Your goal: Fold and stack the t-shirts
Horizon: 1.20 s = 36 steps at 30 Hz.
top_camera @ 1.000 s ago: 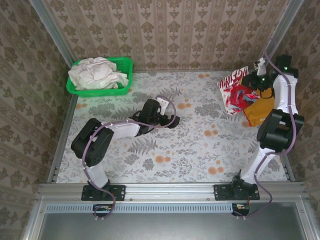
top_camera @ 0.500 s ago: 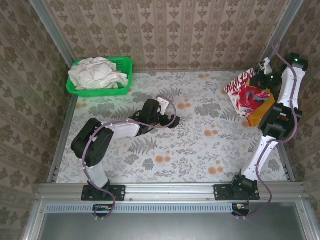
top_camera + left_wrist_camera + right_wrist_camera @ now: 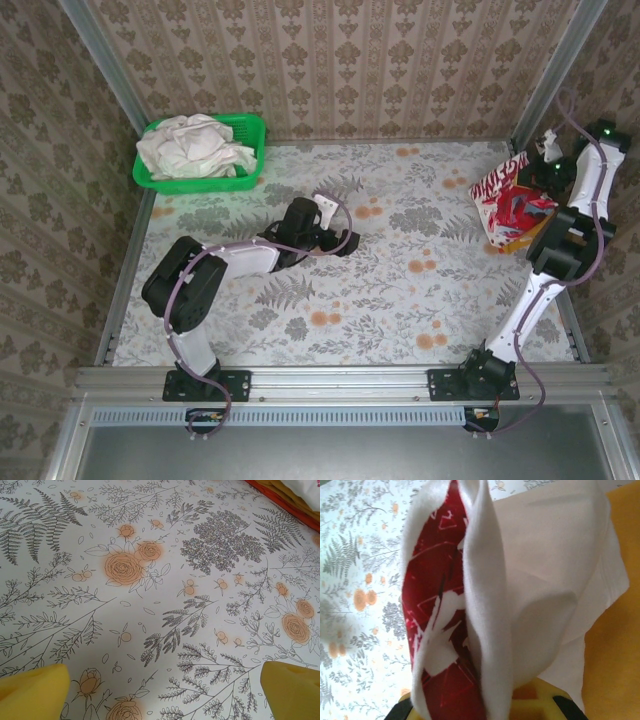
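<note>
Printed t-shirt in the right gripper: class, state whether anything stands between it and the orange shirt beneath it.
Nothing visible does. The printed t-shirt hangs from the right gripper right over the orange shirt, with no other object between them. The left gripper is open at mid-table, well clear.

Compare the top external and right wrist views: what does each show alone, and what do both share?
Top external: a green plastic basket heaped with off-white cloth t-shirts, and the left gripper. Right wrist: the held shirt's plain white inner face, close up. Both: the red-and-white printed cloth t-shirt held by the right gripper, the orange t-shirt, the floral tablecloth.
</note>
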### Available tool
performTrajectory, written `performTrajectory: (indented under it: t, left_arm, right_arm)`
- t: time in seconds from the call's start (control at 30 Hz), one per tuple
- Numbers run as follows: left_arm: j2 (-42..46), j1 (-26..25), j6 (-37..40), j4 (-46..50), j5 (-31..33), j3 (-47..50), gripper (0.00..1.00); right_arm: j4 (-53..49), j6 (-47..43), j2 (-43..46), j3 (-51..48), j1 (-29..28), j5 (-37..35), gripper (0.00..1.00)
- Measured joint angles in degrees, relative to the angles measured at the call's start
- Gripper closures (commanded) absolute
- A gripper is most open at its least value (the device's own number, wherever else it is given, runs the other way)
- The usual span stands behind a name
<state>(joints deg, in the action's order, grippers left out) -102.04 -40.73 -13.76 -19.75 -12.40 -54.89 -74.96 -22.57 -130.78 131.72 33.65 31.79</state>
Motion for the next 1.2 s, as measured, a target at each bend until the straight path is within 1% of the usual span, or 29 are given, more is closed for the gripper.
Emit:
performTrajectory:
  t: [0.1, 0.3, 0.4, 0.43, 0.47, 0.6, 0.63, 0.7, 0.8, 0.83, 0.87, 1.03, 1.13, 1.2]
  left_arm:
    - [0.00, 0.00, 0.00, 0.00, -0.20, 0.00, 0.00]
    - [-0.28, 0.02, -0.09, -0.20, -0.59, 0.00, 0.00]
    - [-0.74, 0.02, -0.13, -0.35, -0.98, 0.00, 0.00]
    - [-0.90, 0.02, -0.13, -0.44, -1.18, 0.00, 0.00]
    - [-1.05, 0.02, -0.15, -0.48, -1.31, 0.00, 0.00]
    - [-1.14, 0.02, -0.20, -0.52, -1.33, 0.00, 0.00]
    - [-1.14, 0.02, -0.20, -0.50, -1.33, 0.00, 0.00]
    - [-1.14, 0.02, -0.33, -0.50, -1.36, 0.00, 0.00]
    - [-1.14, 0.02, -0.35, -0.48, -1.36, 0.00, 0.00]
    - [-1.14, 0.02, -0.35, -0.50, -1.36, 0.00, 0.00]
    - [-1.14, 0.02, -0.35, -0.50, -1.36, 0.00, 0.00]
    - [-1.14, 0.02, -0.57, -0.52, -1.68, 0.00, 0.00]
    - [-1.14, 0.02, -0.76, -0.55, -1.92, 0.00, 0.00]
    - [-1.14, 0.02, -0.83, -0.55, -1.97, 0.00, 0.00]
  right_arm:
    - [3.93, 0.20, 0.00, -2.62, -0.07, -2.89, 1.00]
    - [15.54, 0.13, 1.66, -12.24, -0.74, -10.78, 1.00]
    - [20.02, -0.52, 3.69, -15.72, -1.36, -14.10, 0.97]
    - [21.44, -1.01, 4.59, -16.87, -1.68, -15.30, 0.91]
    - [22.62, -1.44, 5.40, -17.84, -2.10, -16.57, 0.77]
    - [26.91, -2.84, 7.74, -20.72, -3.93, -21.49, 0.27]
    - [28.33, -3.06, 8.44, -21.77, -4.46, -22.97, 0.18]
    - [30.69, -3.43, 10.03, -24.13, -5.40, -25.75, 0.09]
    - [33.75, -4.33, 13.31, -28.15, -7.08, -30.38, 0.06]
    - [34.91, -4.55, 14.80, -29.68, -7.82, -32.37, 0.03]
    - [35.60, -4.70, 15.85, -30.67, -8.44, -33.94, 0.02]
    - [40.72, -5.79, 21.81, -35.28, -12.96, -44.33, 0.01]
    - [43.78, -5.77, 24.35, -38.60, -15.58, -47.63, 0.02]
    - [44.83, -5.53, 25.46, -41.03, -17.20, -47.98, 0.02]
